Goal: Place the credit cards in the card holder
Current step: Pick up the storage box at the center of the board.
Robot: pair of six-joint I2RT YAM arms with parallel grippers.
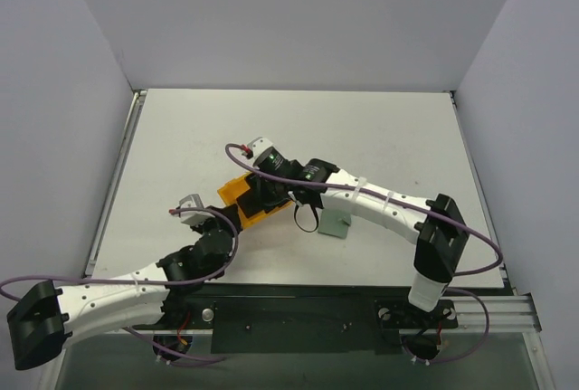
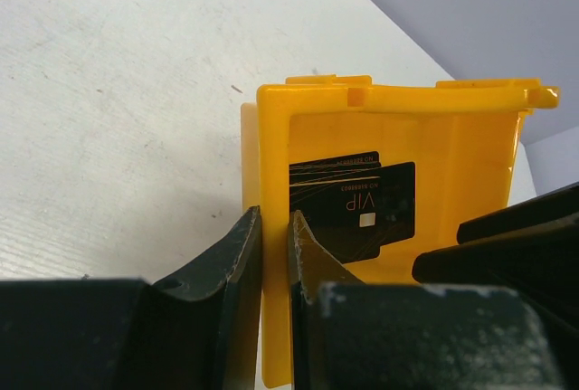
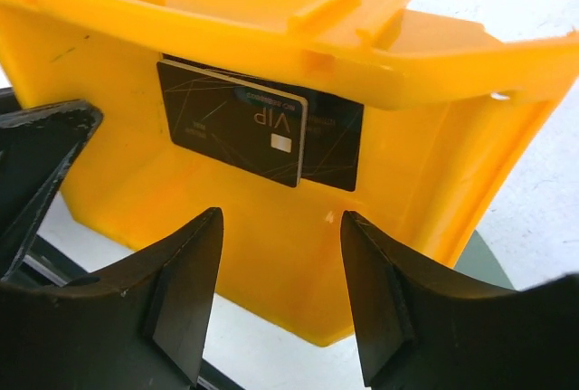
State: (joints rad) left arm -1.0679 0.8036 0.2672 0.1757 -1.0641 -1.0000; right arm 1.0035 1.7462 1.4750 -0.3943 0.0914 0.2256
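Closest to you, the left arm runs low from its base and bends up to the near-left corner of the orange bin point(image 2: 398, 100). Its left tool point(image 2: 273, 218) is pinched on the bin's side wall, one finger outside and one inside. That grip looks meant to steady the bin, so it will not slide or tip when the other arm reaches in. The right arm goes out from its base, folds at a raised elbow on the right, and sweeps back leftward across the tabletop point(image 1: 362, 128), ending with its wrist angled down into the bin's mouth. The right tool point(image 3: 280, 220) has its jaws spread with nothing between them, lined up on the cargo below. The credit cards point(image 3: 235, 132) lie there as a small fanned stack of black cards, flat against the bin's inner floor, with the top one reading VIP. You cannot tell from here whether the fingers have reached them; they appear apart. Just right of the bin, under the right forearm, the sage-green card holder point(image 1: 336, 223) rests on the tabletop, near enough for a short carry. No card is in it yet, as far as you can see.
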